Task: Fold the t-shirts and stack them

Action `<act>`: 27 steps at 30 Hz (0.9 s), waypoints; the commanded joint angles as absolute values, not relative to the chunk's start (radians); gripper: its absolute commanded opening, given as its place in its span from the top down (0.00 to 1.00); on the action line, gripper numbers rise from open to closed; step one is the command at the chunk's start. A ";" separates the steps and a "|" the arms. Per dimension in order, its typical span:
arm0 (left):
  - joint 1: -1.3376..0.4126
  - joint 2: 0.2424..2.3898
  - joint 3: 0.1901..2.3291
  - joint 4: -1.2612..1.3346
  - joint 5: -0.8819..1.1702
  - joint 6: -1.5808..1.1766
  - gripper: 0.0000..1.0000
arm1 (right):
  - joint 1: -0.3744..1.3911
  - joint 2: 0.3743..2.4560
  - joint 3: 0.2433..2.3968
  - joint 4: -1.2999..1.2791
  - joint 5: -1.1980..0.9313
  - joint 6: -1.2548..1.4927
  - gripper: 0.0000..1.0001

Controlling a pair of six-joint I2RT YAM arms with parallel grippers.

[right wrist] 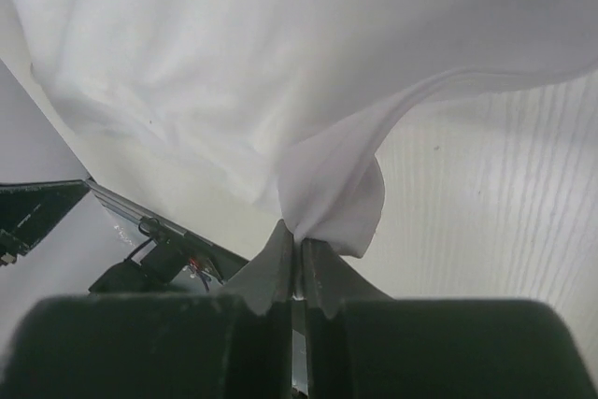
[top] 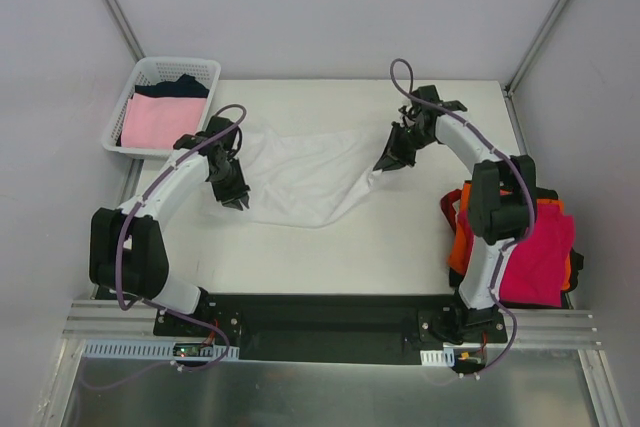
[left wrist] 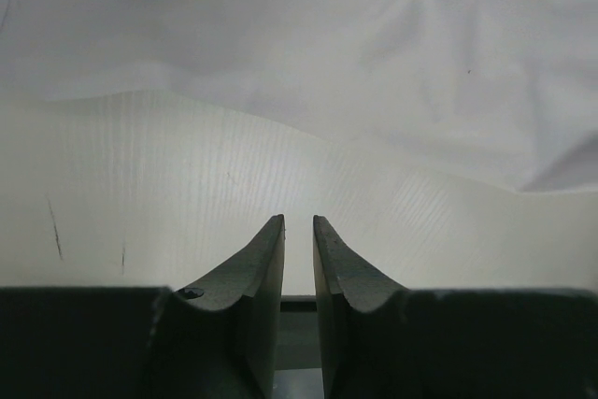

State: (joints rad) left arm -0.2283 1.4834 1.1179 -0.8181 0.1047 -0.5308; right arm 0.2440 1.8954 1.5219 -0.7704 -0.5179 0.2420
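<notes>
On the table (top: 380, 247), folded shirts (top: 540, 257) are stacked near right already, but the white t-shirt (top: 300, 177) is only pinched in the clamped right tool (top: 386, 163), left tool (top: 238, 202) barely parted, empty.

Ahead of the left gripper (left wrist: 299, 221), the white t-shirt (left wrist: 374, 63) is cut off by the top and side edges. Between the right gripper (right wrist: 299, 242) fingers, the pinched cloth end is partly hidden. Behind that gripper, the right arm (top: 497, 202) covers part of the orange t-shirt (top: 458, 244) and magenta t-shirt (top: 540, 257).
</notes>
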 commanded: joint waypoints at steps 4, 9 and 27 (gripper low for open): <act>-0.244 1.483 1.149 -0.838 0.132 -0.540 0.81 | 0.169 2.106 1.726 -0.799 -0.485 0.288 0.99; -0.259 1.468 1.123 -0.839 0.141 -0.545 0.81 | 0.111 2.229 1.825 -0.761 -0.491 0.366 0.99; -0.288 1.514 1.138 -0.830 0.173 -0.511 0.79 | 0.055 2.114 1.787 -0.733 -0.560 0.357 0.37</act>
State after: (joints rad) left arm -0.2642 1.4784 1.0847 -0.8200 0.1505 -0.5312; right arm 0.0853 2.2742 1.8126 -0.7258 -0.5644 0.3759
